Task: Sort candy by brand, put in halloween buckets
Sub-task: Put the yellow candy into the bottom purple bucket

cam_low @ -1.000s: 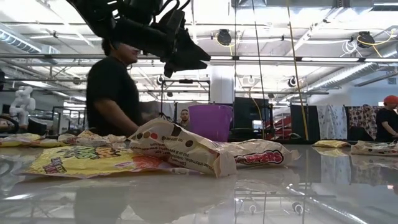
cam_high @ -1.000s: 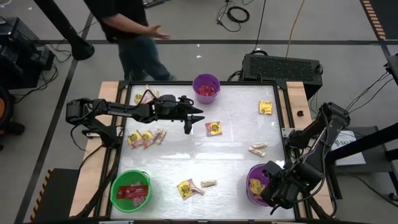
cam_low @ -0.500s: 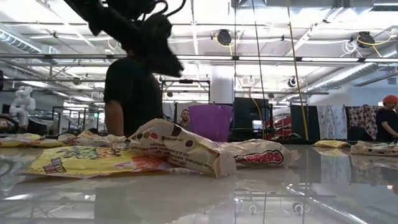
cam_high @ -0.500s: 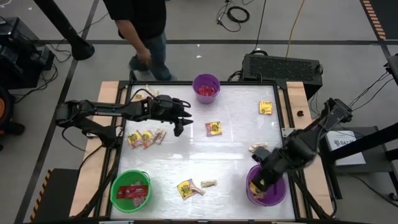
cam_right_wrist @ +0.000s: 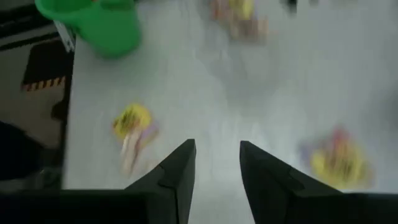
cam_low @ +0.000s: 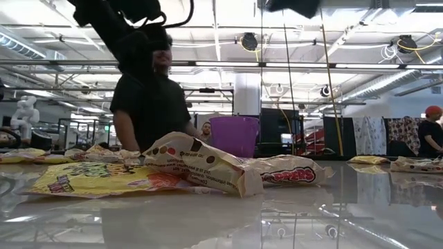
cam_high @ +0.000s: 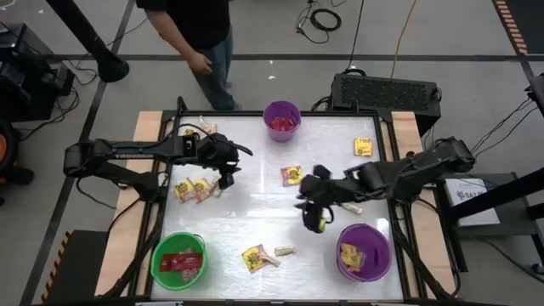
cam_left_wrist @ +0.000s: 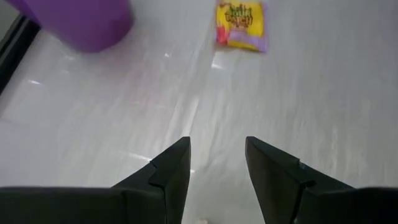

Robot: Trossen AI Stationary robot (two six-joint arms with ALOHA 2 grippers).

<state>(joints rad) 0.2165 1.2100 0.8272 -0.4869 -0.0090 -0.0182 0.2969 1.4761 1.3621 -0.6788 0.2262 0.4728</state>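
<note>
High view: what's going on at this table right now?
Two arms are sorting candy into buckets. The right end effector is out over the middle of the table, open and empty, beside the purple bucket that holds yellow packets. The left end effector hangs open and empty above the cluster of packets on the left side. The green bucket holds red packets; the far purple bucket also has red in it. Several sweets are loose on the table. A person stands beyond the far edge.

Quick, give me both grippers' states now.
Left gripper: open, holding nothing, above the white table.
Right gripper: open, holding nothing, over the table's middle.
</note>
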